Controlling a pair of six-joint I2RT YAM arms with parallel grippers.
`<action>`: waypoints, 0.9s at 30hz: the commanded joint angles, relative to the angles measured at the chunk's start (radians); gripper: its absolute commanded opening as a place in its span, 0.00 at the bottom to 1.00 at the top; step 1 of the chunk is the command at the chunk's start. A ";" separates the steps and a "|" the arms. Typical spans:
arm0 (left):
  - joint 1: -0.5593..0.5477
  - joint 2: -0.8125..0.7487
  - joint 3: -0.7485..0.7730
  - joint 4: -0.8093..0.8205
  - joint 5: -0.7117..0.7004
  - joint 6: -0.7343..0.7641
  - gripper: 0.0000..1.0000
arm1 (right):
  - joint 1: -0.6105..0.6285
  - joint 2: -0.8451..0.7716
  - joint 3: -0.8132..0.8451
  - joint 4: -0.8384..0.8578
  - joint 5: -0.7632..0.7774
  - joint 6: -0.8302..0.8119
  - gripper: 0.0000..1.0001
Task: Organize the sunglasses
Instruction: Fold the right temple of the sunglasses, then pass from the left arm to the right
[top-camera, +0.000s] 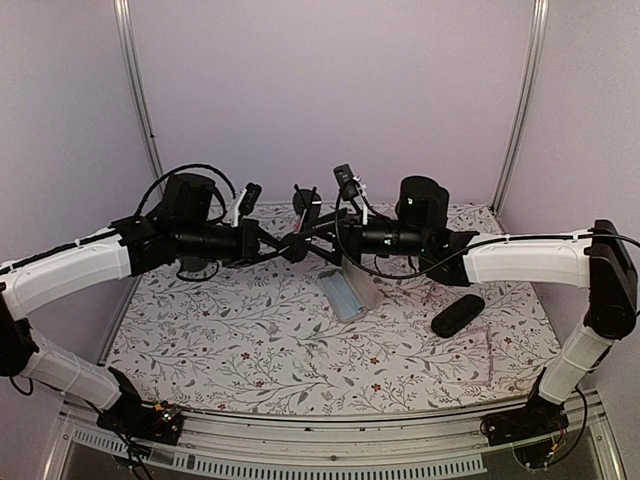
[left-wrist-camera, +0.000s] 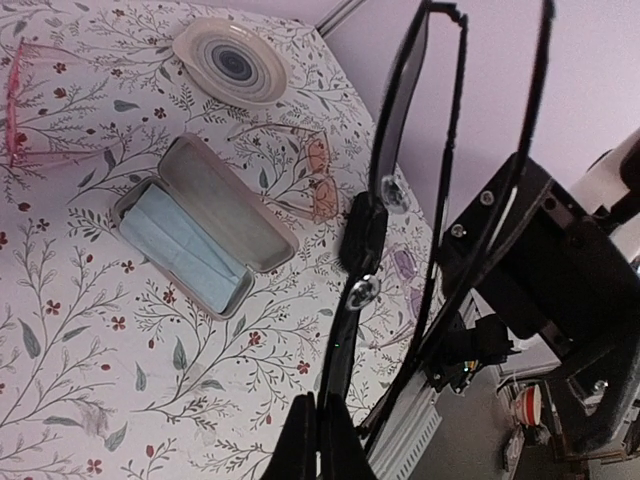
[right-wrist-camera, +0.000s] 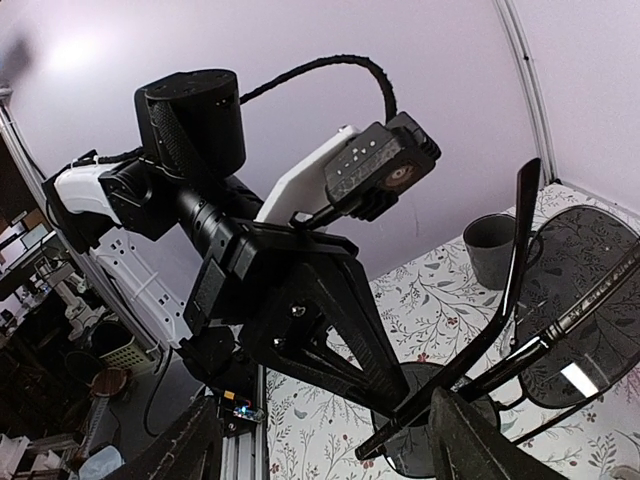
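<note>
The sunglasses (top-camera: 306, 208), black thin-framed with round dark lenses, hang in the air between both arms above the middle of the table. My left gripper (left-wrist-camera: 322, 440) is shut on the frame's edge by one lens (left-wrist-camera: 345, 345), and the temple arms (left-wrist-camera: 455, 150) stick out toward the right arm. In the right wrist view the lenses (right-wrist-camera: 585, 300) are on the right. One temple arm (right-wrist-camera: 480, 350) reaches down between the wide-open fingers of my right gripper (right-wrist-camera: 325, 445), close to the right finger (right-wrist-camera: 470, 440). In the top view my left gripper (top-camera: 287, 245) and right gripper (top-camera: 333, 233) nearly meet.
An open grey case (left-wrist-camera: 205, 240) with a blue cloth lies below the grippers, also in the top view (top-camera: 350, 290). A black oval case (top-camera: 458, 315) lies to the right. Pink-lensed glasses (left-wrist-camera: 315, 190), a white round disc (left-wrist-camera: 232, 62) and a grey cup (right-wrist-camera: 490, 250) stand around.
</note>
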 joint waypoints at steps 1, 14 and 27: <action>-0.028 -0.040 -0.030 0.047 0.061 0.053 0.00 | -0.008 0.011 0.053 -0.044 0.037 0.013 0.73; -0.030 -0.066 -0.079 0.098 0.052 0.042 0.00 | -0.018 -0.159 -0.051 -0.211 0.199 0.035 0.69; -0.033 -0.118 -0.122 0.132 0.092 0.013 0.00 | -0.020 -0.115 -0.023 -0.198 0.141 0.095 0.49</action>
